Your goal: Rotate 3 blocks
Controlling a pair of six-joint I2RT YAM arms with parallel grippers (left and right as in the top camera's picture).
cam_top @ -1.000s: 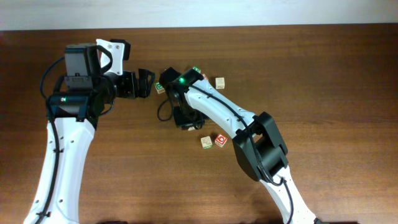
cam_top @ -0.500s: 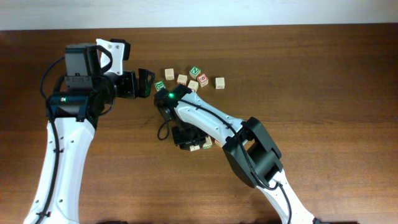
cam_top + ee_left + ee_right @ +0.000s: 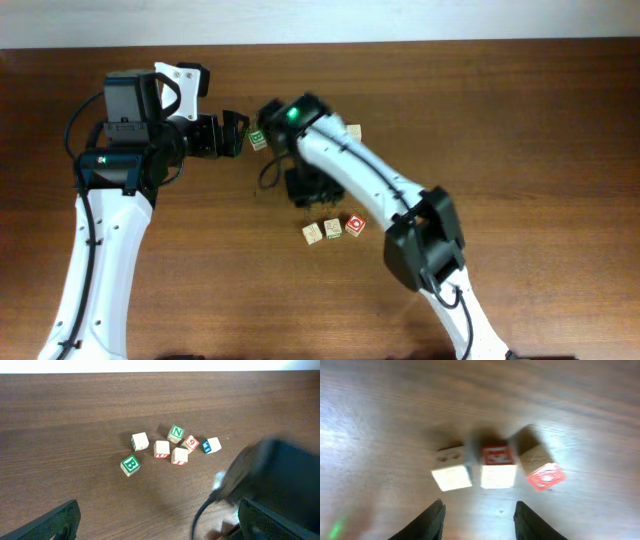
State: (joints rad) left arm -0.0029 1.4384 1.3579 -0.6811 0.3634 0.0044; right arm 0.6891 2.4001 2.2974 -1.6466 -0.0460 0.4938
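Three small pale blocks lie in a short row on the table: a plain-looking one (image 3: 313,233) (image 3: 451,471), a middle one (image 3: 333,229) (image 3: 498,466) with a red side face, and one with an orange-red face (image 3: 354,225) (image 3: 542,469). My right gripper (image 3: 304,196) (image 3: 480,525) hovers just behind the row, open, with bare table between its fingers. My left gripper (image 3: 225,135) (image 3: 165,530) stands wide open at the back left, holding nothing.
A cluster of other letter cubes lies at the back: a green B cube (image 3: 130,465) (image 3: 258,140), a green N cube (image 3: 176,434), a red-marked cube (image 3: 190,443) and a blue-faced cube (image 3: 212,445). The right arm (image 3: 350,170) covers most of them from overhead.
My right gripper dipped to the row's left end, opened, and pulled back up and away. A third block now lies there, where only two lay before. The left arm has not moved.
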